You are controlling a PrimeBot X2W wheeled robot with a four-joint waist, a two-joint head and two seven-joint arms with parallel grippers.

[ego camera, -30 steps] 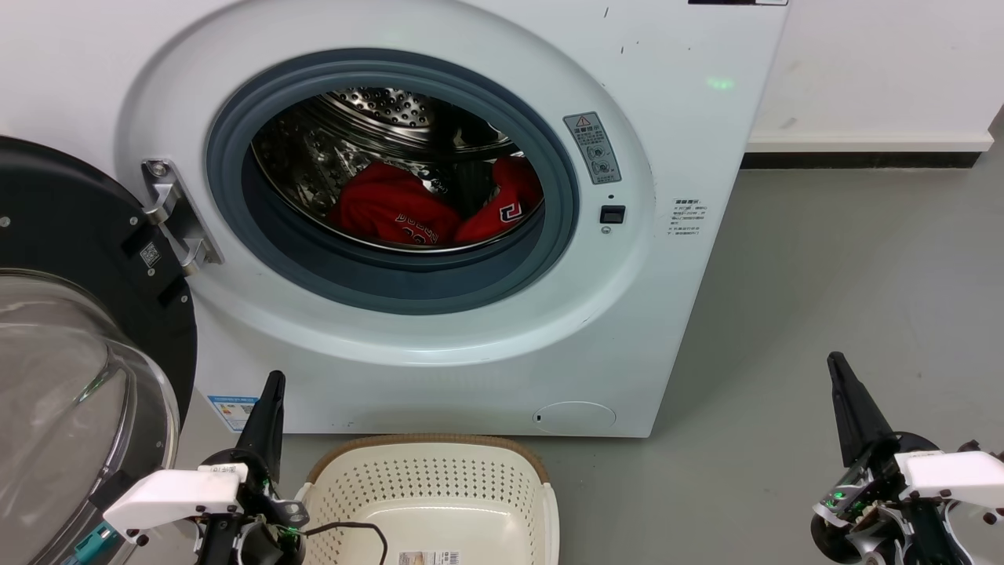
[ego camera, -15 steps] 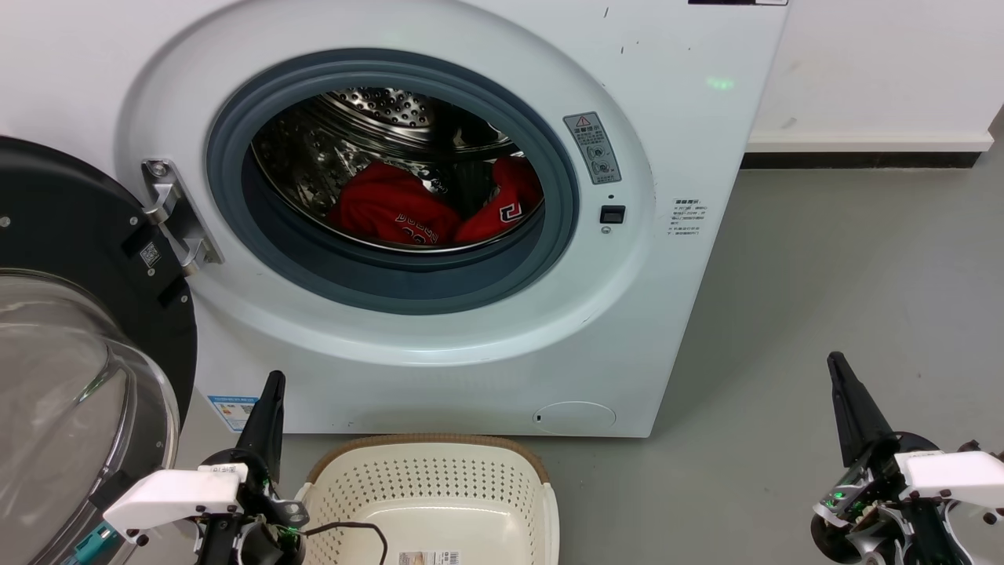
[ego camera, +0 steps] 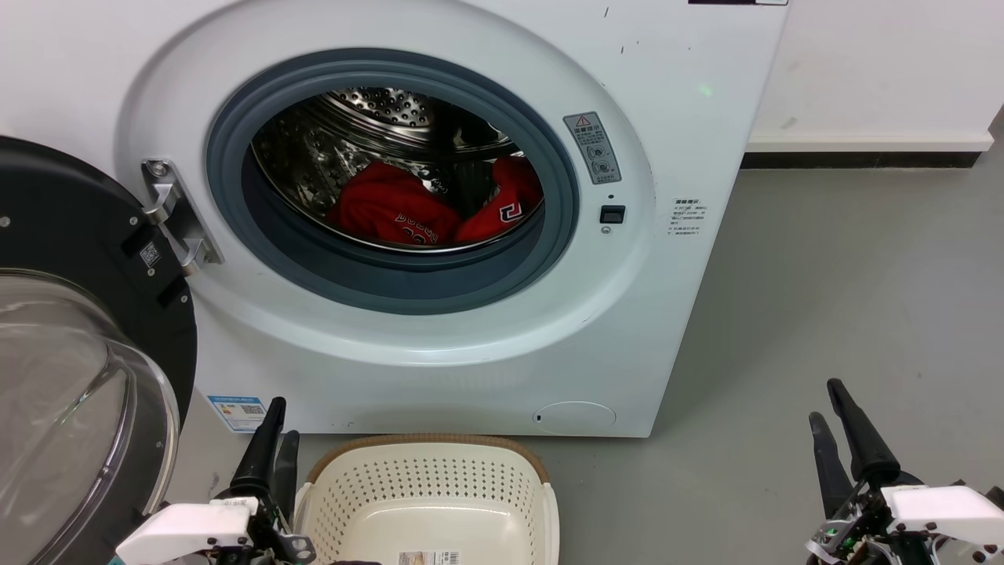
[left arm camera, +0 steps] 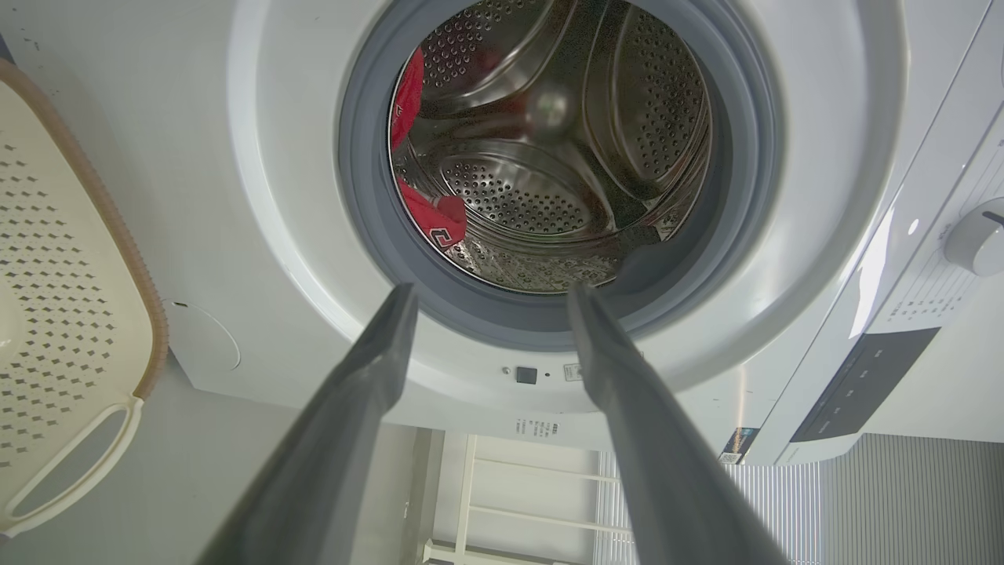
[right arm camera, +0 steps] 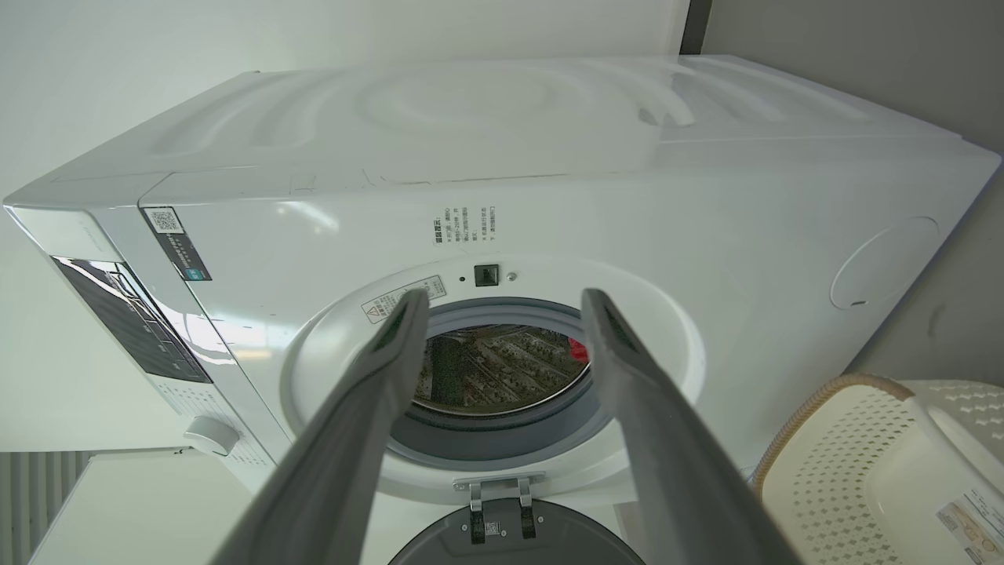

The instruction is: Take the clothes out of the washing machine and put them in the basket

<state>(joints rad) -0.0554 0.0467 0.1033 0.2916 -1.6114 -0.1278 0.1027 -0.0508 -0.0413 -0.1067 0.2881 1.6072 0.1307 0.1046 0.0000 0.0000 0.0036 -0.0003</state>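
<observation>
Washing machine far, centre, standing on the floor. Its door hinged left, swung out to near left. Clothes inside the drum, low down: one heap left, one right, side by side. Basket on floor, near, before the machine, below the porthole. Left pincer just left of basket; right pincer well apart, near right.

Support surface: smooth grey floor, matte, lightly scuffed. The white washing machine stands directly on it. The cream basket sits upright on the floor just in front of the machine's base, below the porthole; whether the two touch cannot be judged.
</observation>
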